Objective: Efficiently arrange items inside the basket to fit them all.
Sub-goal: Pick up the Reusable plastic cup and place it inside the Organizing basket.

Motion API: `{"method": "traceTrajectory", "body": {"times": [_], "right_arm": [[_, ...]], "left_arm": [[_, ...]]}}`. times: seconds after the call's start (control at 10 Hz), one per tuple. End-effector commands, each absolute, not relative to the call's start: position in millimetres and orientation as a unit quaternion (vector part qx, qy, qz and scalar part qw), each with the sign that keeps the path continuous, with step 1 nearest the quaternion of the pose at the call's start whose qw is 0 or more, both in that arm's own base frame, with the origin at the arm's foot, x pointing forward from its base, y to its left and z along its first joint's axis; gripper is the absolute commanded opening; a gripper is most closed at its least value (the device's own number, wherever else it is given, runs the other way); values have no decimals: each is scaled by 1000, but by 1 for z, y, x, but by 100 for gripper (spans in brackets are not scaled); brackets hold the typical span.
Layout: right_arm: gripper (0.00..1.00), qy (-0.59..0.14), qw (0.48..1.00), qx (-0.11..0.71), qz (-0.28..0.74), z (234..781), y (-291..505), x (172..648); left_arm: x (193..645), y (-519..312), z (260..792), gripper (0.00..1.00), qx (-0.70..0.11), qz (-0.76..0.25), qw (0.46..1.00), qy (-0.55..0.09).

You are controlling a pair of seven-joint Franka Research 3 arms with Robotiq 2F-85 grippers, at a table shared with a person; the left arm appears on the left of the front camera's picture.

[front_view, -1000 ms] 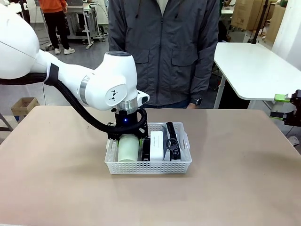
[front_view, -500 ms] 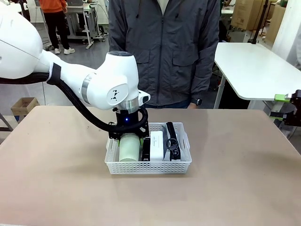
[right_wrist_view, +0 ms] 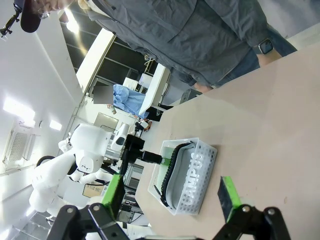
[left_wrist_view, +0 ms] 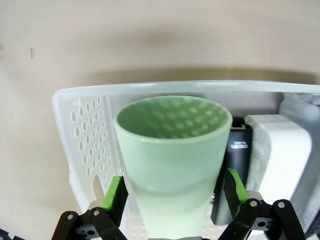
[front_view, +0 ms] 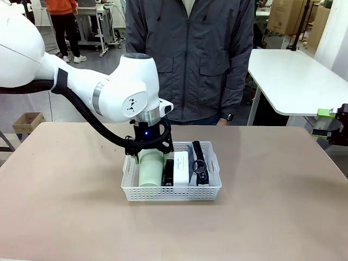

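Observation:
The white basket (front_view: 172, 193) sits mid-table with all the items in it. The pale green cup (front_view: 151, 172) lies on its side at the left end, then the black stapler (front_view: 169, 172), the white box (front_view: 181, 165) and the grey pouch (front_view: 200, 163) with its black strap. My left gripper (front_view: 150, 159) hangs over the cup's far end. In the left wrist view the cup (left_wrist_view: 172, 160) lies between the open green pads (left_wrist_view: 116, 195) of the left gripper (left_wrist_view: 175, 192), beside the stapler (left_wrist_view: 239, 150). My right gripper (right_wrist_view: 172, 192) is open and holds nothing, far off at the right.
A person in a grey jacket (front_view: 190, 54) stands at the table's far edge behind the basket. The right gripper (front_view: 340, 128) waits past the table's right edge. A white table (front_view: 293, 76) stands at the back right. Bare tabletop (front_view: 174, 234) surrounds the basket.
My left gripper has risen slightly above the basket while the cup stays lying in it. The right arm has not moved.

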State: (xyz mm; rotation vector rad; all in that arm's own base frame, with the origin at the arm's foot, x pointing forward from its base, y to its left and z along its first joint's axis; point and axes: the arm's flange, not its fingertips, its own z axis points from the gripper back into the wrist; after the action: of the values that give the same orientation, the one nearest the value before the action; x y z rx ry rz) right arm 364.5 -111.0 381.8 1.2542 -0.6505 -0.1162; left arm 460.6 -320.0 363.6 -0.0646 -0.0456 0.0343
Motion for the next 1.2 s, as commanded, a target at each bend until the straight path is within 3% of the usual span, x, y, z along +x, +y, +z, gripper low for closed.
{"method": "traceTrajectory", "body": {"times": [0.0, 0.3, 0.5, 0.6, 0.9, 1.1], "right_arm": [[100, -297, 756, 580, -55, 385, -111, 364], [100, -297, 756, 580, -55, 385, -111, 364], [100, -297, 756, 580, -55, 385, -111, 364], [100, -297, 756, 580, -55, 385, -111, 364], [100, -297, 756, 580, -55, 385, -111, 364], [100, -297, 756, 580, -55, 385, -111, 364]], "left_arm": [[442, -295, 405, 100, -88, 5, 996, -17], [421, -213, 482, 100, -212, -24, 977, 25], [407, -138, 511, 100, -360, -108, 923, 87], [402, -99, 517, 100, -430, -118, 891, 83], [386, 8, 479, 100, -617, -114, 778, 24], [365, 35, 425, 100, -652, -121, 745, -77]]}}
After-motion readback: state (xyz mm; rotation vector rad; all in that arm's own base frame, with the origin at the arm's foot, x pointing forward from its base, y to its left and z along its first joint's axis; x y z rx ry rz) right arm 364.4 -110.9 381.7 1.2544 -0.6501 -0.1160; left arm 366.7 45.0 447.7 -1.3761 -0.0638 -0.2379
